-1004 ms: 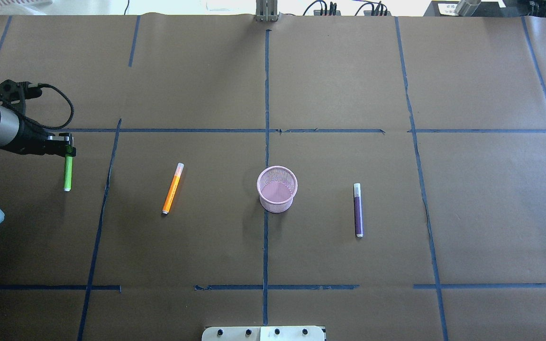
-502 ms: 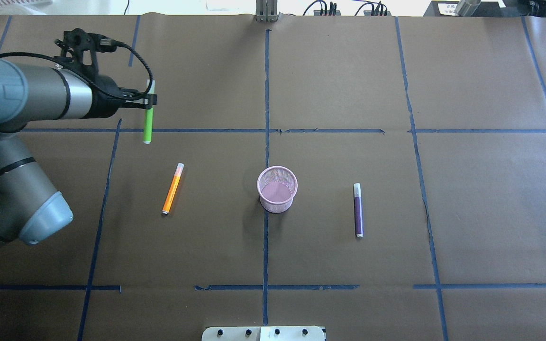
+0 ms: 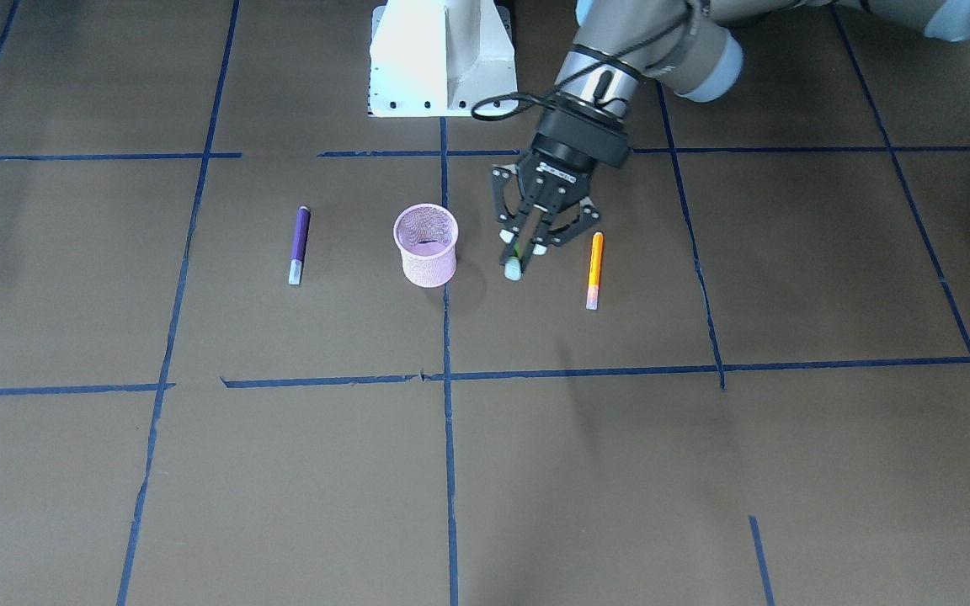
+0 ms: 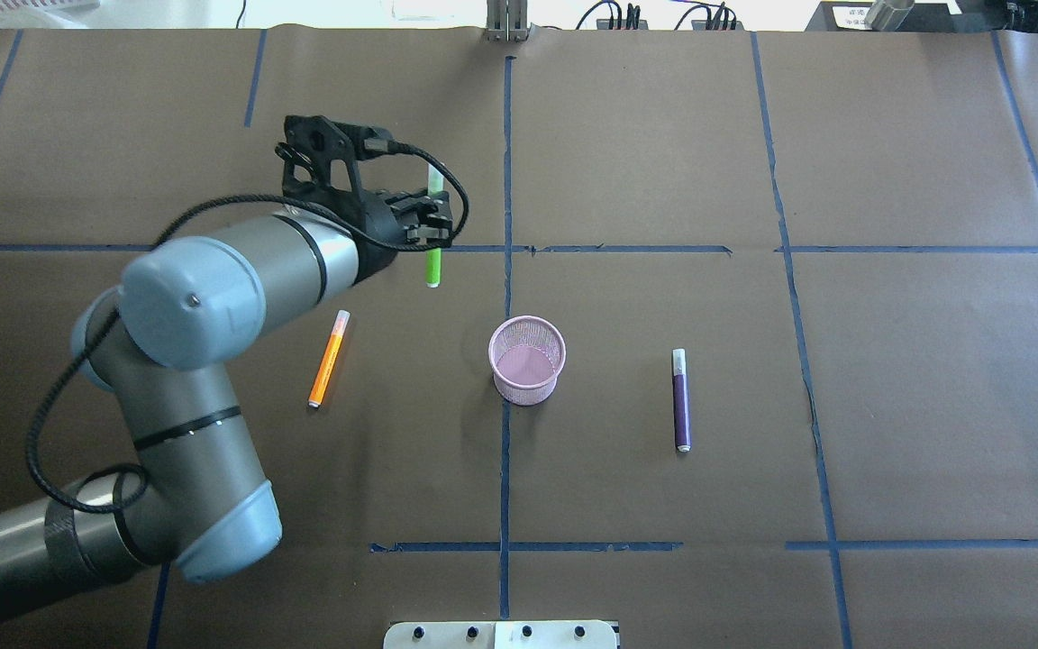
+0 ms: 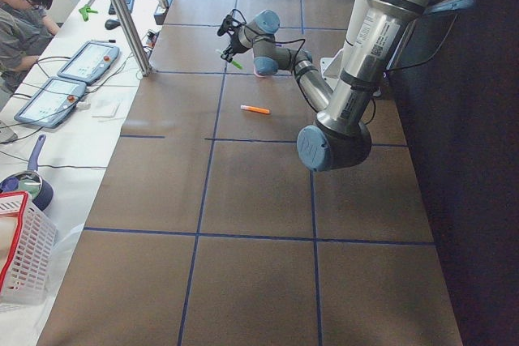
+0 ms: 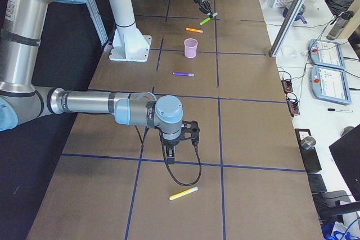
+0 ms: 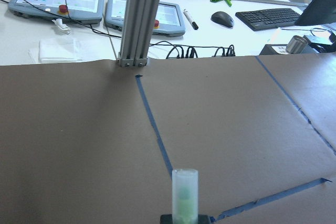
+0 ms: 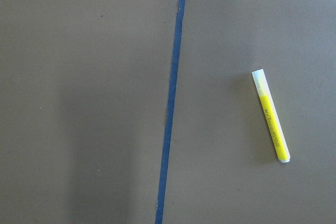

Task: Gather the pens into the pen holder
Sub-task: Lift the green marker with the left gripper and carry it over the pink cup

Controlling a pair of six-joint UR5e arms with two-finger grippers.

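My left gripper point(image 4: 433, 227) is shut on the green pen point(image 4: 433, 267) and holds it above the table, back-left of the pink mesh pen holder point(image 4: 527, 359). In the front view the gripper point(image 3: 525, 248) hangs between the holder point(image 3: 427, 244) and the orange pen point(image 3: 594, 269). The green pen's pale cap shows in the left wrist view point(image 7: 185, 192). The orange pen point(image 4: 328, 359) lies left of the holder, the purple pen point(image 4: 680, 399) right of it. The yellow pen point(image 8: 270, 115) lies under my right gripper point(image 6: 171, 153); I cannot tell whether that gripper is open or shut.
Blue tape lines cross the brown table cover. An aluminium post point(image 4: 507, 22) stands at the far edge. The robot's white base point(image 3: 441, 59) is at the near edge. Tablets and a keyboard point(image 7: 273, 17) lie on a desk beyond the table.
My left arm has swung from the table's left edge toward the middle, carrying the green pen lifted off the table. The other pens and the holder have not moved.
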